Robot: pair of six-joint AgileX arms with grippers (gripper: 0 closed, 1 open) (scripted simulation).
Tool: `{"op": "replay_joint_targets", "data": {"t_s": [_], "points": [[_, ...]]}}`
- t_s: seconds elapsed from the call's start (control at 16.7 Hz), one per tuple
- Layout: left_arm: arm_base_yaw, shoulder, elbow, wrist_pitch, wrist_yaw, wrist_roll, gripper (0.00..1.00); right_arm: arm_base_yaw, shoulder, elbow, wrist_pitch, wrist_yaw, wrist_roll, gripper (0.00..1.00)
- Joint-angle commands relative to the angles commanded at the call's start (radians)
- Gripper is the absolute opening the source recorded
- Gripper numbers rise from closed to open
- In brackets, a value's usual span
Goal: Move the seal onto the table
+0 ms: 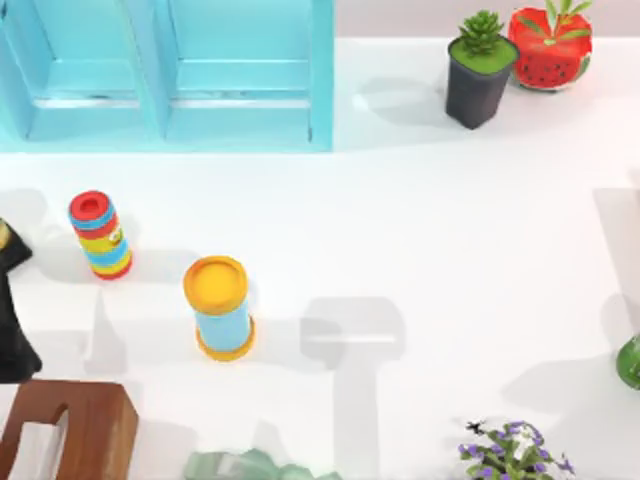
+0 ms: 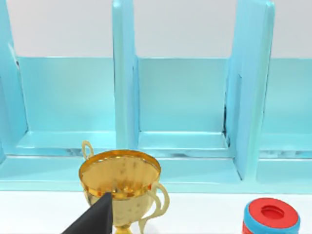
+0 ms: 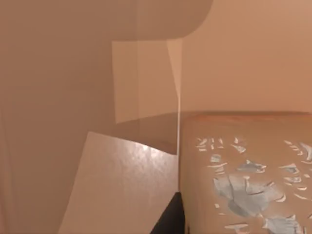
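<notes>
While the seal (image 3: 243, 185) stands very close before the right wrist camera, its tan face with the pale flaked mark just beside the right claw (image 3: 169, 222), you cannot tell if this claw is gripping it or is open. I judge the move as underway, not finished. The white bench (image 1: 450, 250) has free room right of the yellow-topped cylinder (image 1: 218, 305) for setting it down. Your left arm (image 1: 12, 300) is parked at the left edge.

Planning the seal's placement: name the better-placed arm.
Probably right: its wrist view has the seal close up; the left arm sits at the table's left edge, facing cabinet and trophy.
</notes>
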Motion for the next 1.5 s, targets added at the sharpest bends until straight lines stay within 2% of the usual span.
{"op": "replay_joint_targets", "data": {"t_s": [0.42,0.9,1.26,1.5], "points": [[0.000,0.000,0.000,0.000,0.000,0.000,1.00,0.063,-0.029,0.104,-0.064,-0.042,0.068,0.00],[0.000,0.000,0.000,0.000,0.000,0.000,1.00,0.320,-0.091,0.337,-0.379,-0.123,0.349,0.00],[0.000,0.000,0.000,0.000,0.000,0.000,1.00,0.487,-0.221,0.361,-0.566,-0.031,0.492,0.00],[0.000,0.000,0.000,0.000,0.000,0.000,1.00,0.509,-0.242,0.350,-0.590,0.002,0.507,0.00]]}}
